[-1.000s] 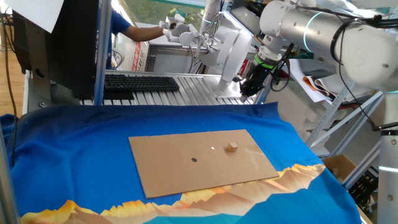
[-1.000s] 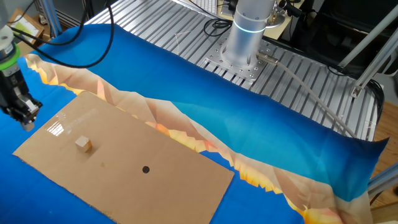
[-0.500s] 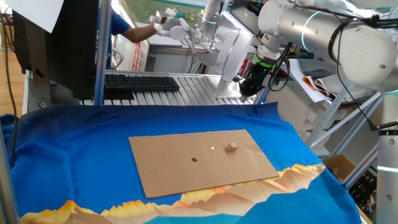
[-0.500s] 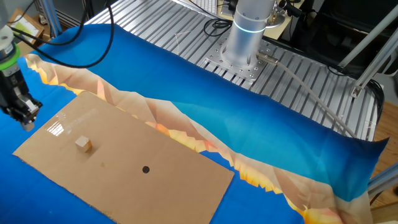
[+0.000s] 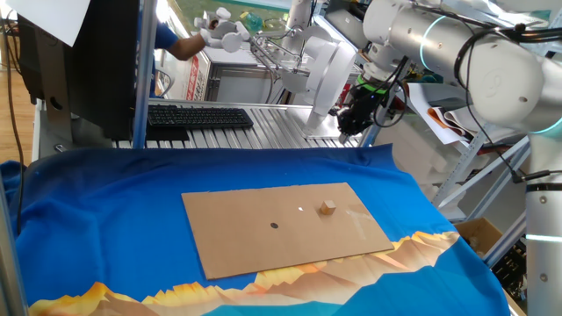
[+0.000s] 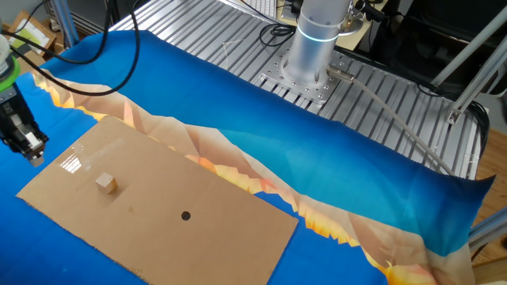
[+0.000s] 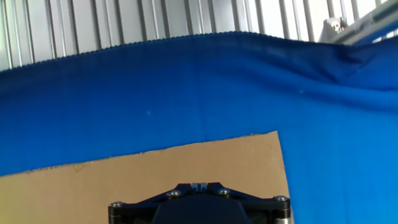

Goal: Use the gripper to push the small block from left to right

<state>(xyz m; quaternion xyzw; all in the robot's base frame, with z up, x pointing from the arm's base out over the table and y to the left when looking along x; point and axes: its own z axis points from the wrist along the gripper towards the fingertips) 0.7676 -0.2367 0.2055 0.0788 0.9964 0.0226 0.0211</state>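
Observation:
The small block (image 5: 327, 207) is a tiny tan cube on the brown cardboard sheet (image 5: 255, 241), right of its middle. It also shows in the other fixed view (image 6: 106, 184). It is out of the hand view. My gripper (image 5: 349, 125) is black, with a green ring above it, and hangs high in the air beyond the sheet's far right corner. In the other fixed view the gripper (image 6: 32, 152) is at the left edge, off the sheet (image 6: 222, 237) and apart from the block. In the hand view the gripper (image 7: 199, 185) shows its tips together, holding nothing.
A small black dot (image 5: 274, 225) marks the sheet left of the block. A blue cloth (image 5: 105, 211) covers the table. A keyboard (image 5: 198, 115) and ribbed metal top lie behind. In the other fixed view the arm's base (image 6: 317, 39) stands at the far side. A person's hand (image 5: 219, 31) moves at the back.
My gripper has stayed in place, still high and shut. The block has not moved. The person's hand at the back moved left.

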